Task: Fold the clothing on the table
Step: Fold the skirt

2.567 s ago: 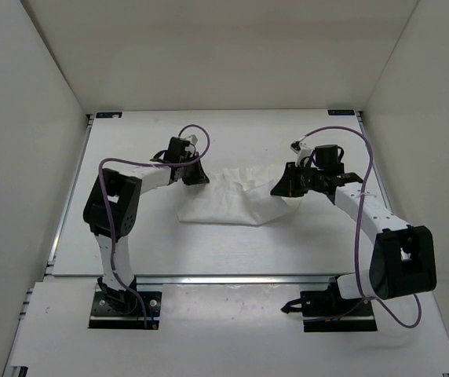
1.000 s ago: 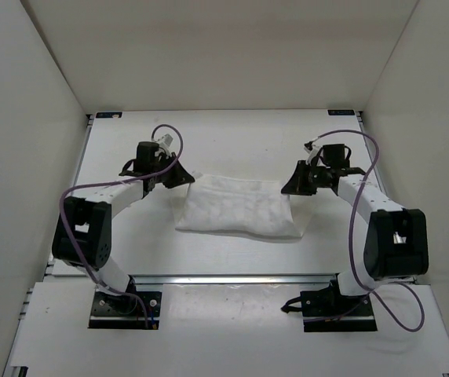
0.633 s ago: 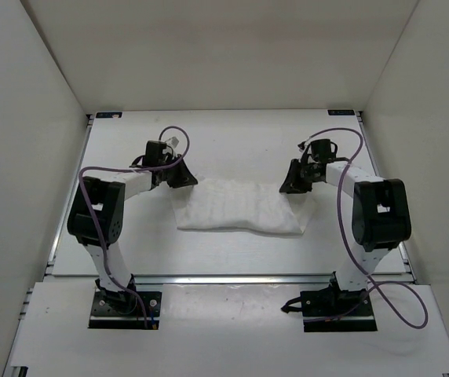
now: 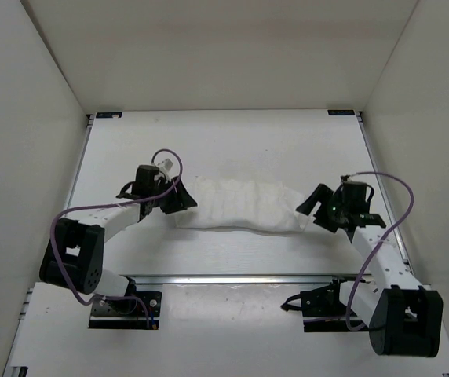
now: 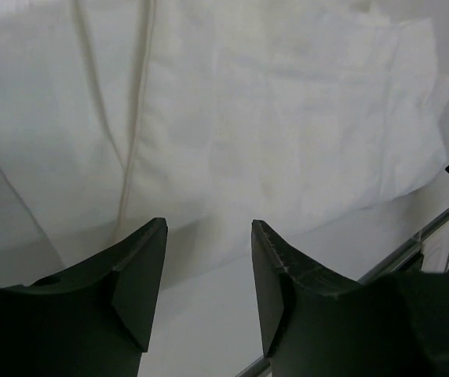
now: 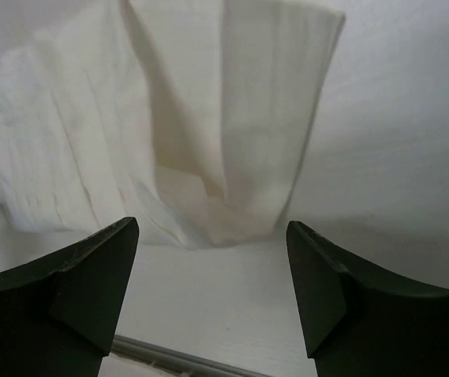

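The clothing (image 4: 240, 206) is a white, wrinkled fabric strip lying flat across the middle of the table (image 4: 224, 141). My left gripper (image 4: 184, 201) sits just off its left end, jaws open and empty; the left wrist view shows the clothing (image 5: 271, 118) ahead of the black fingertips (image 5: 142, 259). My right gripper (image 4: 311, 210) hovers beside the right end, open wide with nothing between the fingers. From the right wrist view, the folded end of the clothing (image 6: 201, 133) lies just beyond the fingertips (image 6: 315, 271).
White walls close in the table on three sides. A metal rail (image 4: 232, 277) runs along the near edge, with both arm bases (image 4: 126, 308) on the near side of it. Purple cables loop over each arm.
Both grippers have opened and let go of the clothing, which now lies flat. The right arm has pulled back toward the near right; the left gripper shifted slightly nearer.
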